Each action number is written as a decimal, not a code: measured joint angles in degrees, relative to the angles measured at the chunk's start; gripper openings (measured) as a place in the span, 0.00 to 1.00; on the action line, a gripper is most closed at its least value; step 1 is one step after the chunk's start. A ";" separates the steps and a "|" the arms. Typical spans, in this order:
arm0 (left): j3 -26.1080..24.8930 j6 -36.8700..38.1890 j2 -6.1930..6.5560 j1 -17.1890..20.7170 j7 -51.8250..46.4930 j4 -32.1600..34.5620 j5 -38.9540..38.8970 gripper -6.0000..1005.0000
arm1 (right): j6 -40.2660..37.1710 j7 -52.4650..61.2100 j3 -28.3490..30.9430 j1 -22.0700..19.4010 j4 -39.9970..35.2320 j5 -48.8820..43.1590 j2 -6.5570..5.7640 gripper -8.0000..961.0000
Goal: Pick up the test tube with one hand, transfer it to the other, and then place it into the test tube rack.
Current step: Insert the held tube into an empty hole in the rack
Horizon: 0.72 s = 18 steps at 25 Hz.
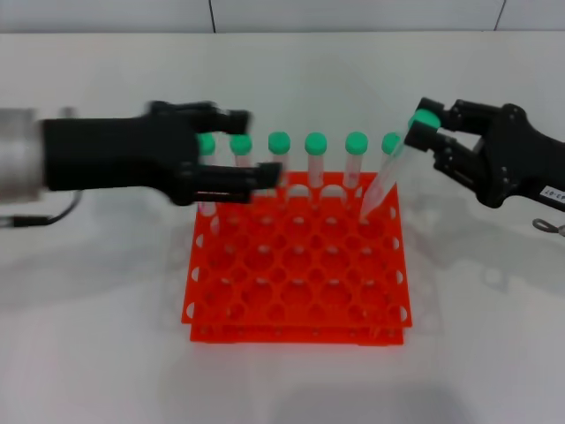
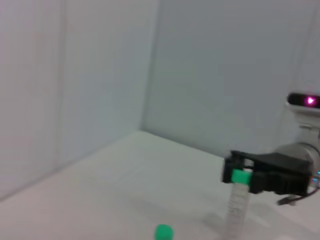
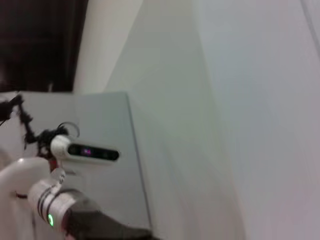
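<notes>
My right gripper [image 1: 425, 129] clamps the test tube [image 1: 388, 177] at its cap (axis tilted), tip just above the test tube rack [image 1: 300, 274]; left gripper [image 1: 252, 146] fingers apart.

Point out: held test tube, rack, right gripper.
test tube [image 1: 386, 183], head view, on the clear body below the cap.
test tube rack [image 1: 296, 334], head view, on the near front edge.
right gripper [image 1: 434, 132], head view, between the fingertips at the green cap.
</notes>
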 joint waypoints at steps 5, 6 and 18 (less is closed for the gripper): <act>-0.80 -2.84 -0.23 12.35 2.14 6.01 -3.37 0.84 | 2.38 5.78 -5.77 -0.06 -7.00 -0.10 -0.30 0.29; -1.16 -3.26 -0.25 14.95 3.28 6.25 -4.11 0.84 | 3.08 6.67 -6.68 0.07 -8.26 -0.11 -0.27 0.29; -11.47 1.89 -0.16 23.62 26.45 -15.67 -12.09 0.84 | 9.71 12.40 -11.16 6.87 -13.36 -0.69 0.06 0.29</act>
